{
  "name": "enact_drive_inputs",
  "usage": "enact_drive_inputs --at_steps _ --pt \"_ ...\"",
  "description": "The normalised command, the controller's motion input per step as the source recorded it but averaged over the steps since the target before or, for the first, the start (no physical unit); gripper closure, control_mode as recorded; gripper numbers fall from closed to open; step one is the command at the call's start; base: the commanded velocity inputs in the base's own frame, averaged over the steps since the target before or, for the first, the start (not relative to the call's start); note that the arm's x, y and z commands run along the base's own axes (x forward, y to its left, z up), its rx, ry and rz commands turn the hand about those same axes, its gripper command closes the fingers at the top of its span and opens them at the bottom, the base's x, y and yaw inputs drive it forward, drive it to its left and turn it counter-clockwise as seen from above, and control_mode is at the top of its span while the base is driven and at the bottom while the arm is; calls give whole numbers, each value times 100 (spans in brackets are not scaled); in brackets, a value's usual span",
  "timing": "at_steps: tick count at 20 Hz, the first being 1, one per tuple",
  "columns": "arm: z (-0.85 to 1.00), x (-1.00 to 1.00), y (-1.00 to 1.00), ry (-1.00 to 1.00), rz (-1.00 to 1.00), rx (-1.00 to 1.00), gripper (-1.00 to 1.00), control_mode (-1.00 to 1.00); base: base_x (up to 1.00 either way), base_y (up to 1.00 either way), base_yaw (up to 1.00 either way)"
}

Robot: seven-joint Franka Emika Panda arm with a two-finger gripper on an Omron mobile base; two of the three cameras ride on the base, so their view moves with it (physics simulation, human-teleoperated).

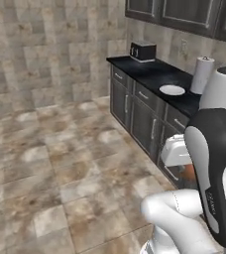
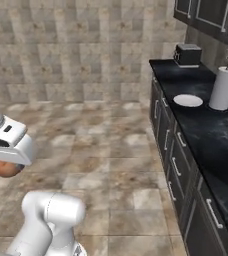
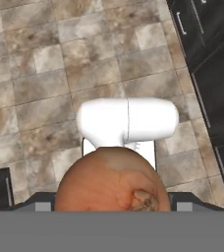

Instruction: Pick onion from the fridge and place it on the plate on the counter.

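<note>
Above tiled floor, gripper [image 2: 6, 162] clamped on onion [image 3: 111, 179]; plate [image 2: 188, 100] waits on counter [image 2: 211, 130], beside paper-towel roll [image 2: 223, 88].

Lighting: even, diffuse, moderately bright; we find no single source. Shadows: faint, soft; the black tabletop reads darkest. Glare: mild sheen on the black tabletop [image 2: 206, 125] and on the white plate [image 2: 188, 100]. Sharpness: we note rendered softness throughout, coarse floor tiles [image 1: 45, 163]. Hand view: the onion [image 3: 111, 182] looms large, slightly blurred. Edge distortion: none that we can make out.
</note>
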Motion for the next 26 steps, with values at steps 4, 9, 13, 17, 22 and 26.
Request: enact_drive_inputs --at_steps 4,9,13,17,22,26 --pt "0 0 0 0 0 0 100 100 100 41 -23" --pt "0 0 0 0 0 0 100 100 82 44 -47" --pt "0 0 0 0 0 0 100 100 53 51 -62" --pt "0 0 0 0 0 0 100 100 47 65 -65" --pt "0 0 0 0 0 0 100 100 59 88 -63" --pt "0 0 0 0 0 0 100 100 77 99 -58"
